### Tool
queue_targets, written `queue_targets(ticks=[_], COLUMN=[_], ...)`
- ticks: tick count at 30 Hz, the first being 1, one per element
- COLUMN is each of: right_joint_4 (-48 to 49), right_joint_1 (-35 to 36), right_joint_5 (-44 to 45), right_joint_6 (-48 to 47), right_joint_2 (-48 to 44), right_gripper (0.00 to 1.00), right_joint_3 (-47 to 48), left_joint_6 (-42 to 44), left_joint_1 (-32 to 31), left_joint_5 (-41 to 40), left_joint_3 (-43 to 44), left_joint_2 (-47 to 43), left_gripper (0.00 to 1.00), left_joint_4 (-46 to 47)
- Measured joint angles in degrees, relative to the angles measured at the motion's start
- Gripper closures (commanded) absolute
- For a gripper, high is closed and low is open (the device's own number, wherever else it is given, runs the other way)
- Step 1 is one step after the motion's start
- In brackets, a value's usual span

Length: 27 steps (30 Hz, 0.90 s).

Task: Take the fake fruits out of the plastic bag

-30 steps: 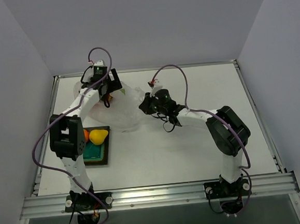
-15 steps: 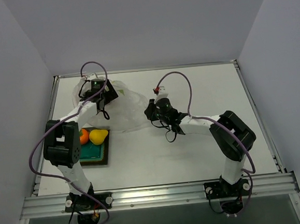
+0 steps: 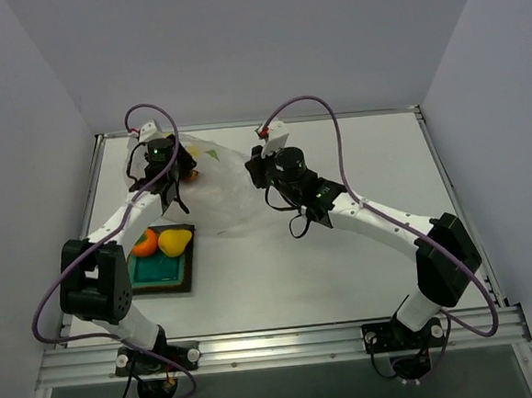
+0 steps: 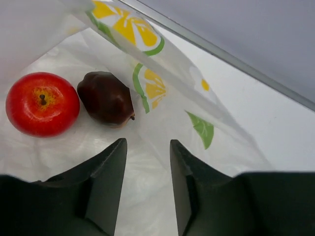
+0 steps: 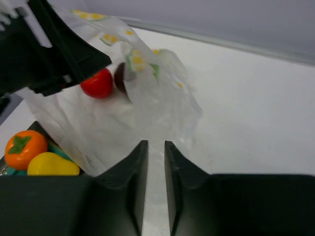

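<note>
Left gripper [image 4: 147,147] hangs released at the bag [image 4: 162,129] mouth before apple [image 4: 42,104] and dark fruit [image 4: 106,98], a printed fold beside them; right gripper [image 5: 154,147], barely parted, empty at its edge; orange [image 3: 145,243] and pear [image 3: 173,240] on the tray [image 3: 161,273].

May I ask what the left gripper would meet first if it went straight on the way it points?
Likely the plastic bag film, depth unclear; the dark red fruit sits just aside.

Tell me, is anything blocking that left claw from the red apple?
Nothing visible: the left gripper looks straight at the red fruit and dark red fruit on the plastic bag, whose printed fold hangs aside.
</note>
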Motion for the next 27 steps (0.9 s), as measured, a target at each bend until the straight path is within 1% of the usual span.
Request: queue_targets(ticks=[2, 3, 4, 6, 8, 9, 10, 11, 12, 13, 14, 15, 17, 18, 20, 22, 24, 25, 26, 27], right_joint_4=[-0.04, -0.15, -0.09, -0.68, -0.76, -0.9, -1.36, -1.92, -3.02, -3.74, -4.28, -4.85, -6.29, -7.04, -8.76, -9.88, -10.36, -10.49, -10.58, -10.56], right_joint_1=[1.09, 1.46, 1.97, 2.67, 2.97, 3.02, 2.99, 2.97, 2.91, 2.86, 2.75, 2.64, 2.45, 2.25, 2.03, 1.77, 1.73, 1.73, 1.73, 1.73], right_joint_5=[-3.39, -6.23, -7.61, -10.54, -13.05, -14.19, -15.17, -15.91, -16.76, -17.14, -17.53, -17.77, -17.88, -17.84, -16.85, -15.39, -13.79, -13.11, -12.41, -11.69], right_joint_6=[-1.64, -2.49, -2.93, -3.91, -4.87, -5.4, -5.92, -6.58, -7.3, -7.65, -8.55, -8.9, -10.34, -10.6, -11.69, -12.31, -12.76, -12.94, -13.05, -13.11], right_joint_2=[-0.02, 0.72, 1.38, 4.57, 8.79, 10.93, 13.18, 15.65, 18.95, 21.33, 24.9, 27.52, 32.0, 33.99, 37.51, 40.39, 42.01, 42.38, 42.64, 42.64], right_gripper=[0.98, 0.98, 0.97, 0.95, 0.93, 0.86, 0.81, 0.75, 0.62, 0.54, 0.39, 0.33, 0.23, 0.21, 0.2, 0.22, 0.34, 0.39, 0.46, 0.49], right_joint_3=[3.15, 5.29, 6.49, 10.69, 14.84, 16.35, 17.92, 19.69, 22.16, 24.11, 26.8, 28.46, 31.06, 31.98, 34.34, 36.68, 37.92, 38.25, 38.56, 38.66], left_joint_6=[0.0, 0.13, 0.2, 0.44, 0.55, 0.55, 0.55, 0.55, 0.79, 0.94, 1.05, 1.46, 1.68, 1.88, 2.29, 2.8, 3.52, 3.93, 4.24, 4.81], left_joint_1=[0.0, 0.0, 0.0, 0.02, 0.15, 0.24, 0.28, 0.28, 0.28, 0.28, 0.28, 0.33, 0.7, 1.18, 2.32, 3.5, 4.76, 5.4, 6.03, 6.64], left_joint_5=[-0.46, -0.79, -1.29, -1.97, -2.23, -2.36, -2.69, -3.08, -3.56, -4.52, -5.81, -7.15, -9.68, -10.91, -11.82, -11.58, -10.01, -9.09, -8.35, -7.52], left_joint_3=[-1.27, -1.68, -1.9, -2.19, -2.32, -2.45, -2.67, -3.13, -3.82, -4.59, -5.2, -5.46, -5.44, -5.42, -5.22, -3.74, -1.42, -0.09, 1.44, 2.86], left_joint_2=[-2.43, -3.5, -4.42, -6.36, -8.17, -9.22, -10.29, -11.54, -12.94, -14.43, -15.74, -16.79, -17.64, -17.59, -16.0, -12.24, -7.19, -4.44, -1.68, 0.9], left_gripper=[0.8, 0.89, 0.92, 0.96, 0.98, 0.98, 0.97, 0.85, 0.75, 0.64, 0.44, 0.34, 0.21, 0.14, 0.1, 0.07, 0.09, 0.25, 0.33, 0.41], left_joint_4=[0.13, -0.15, -0.42, -1.33, -2.51, -3.23, -3.85, -4.26, -5.09, -6.16, -7.56, -9.51, -12.09, -13.25, -14.69, -15.89, -16.02, -16.06, -16.2, -16.22])
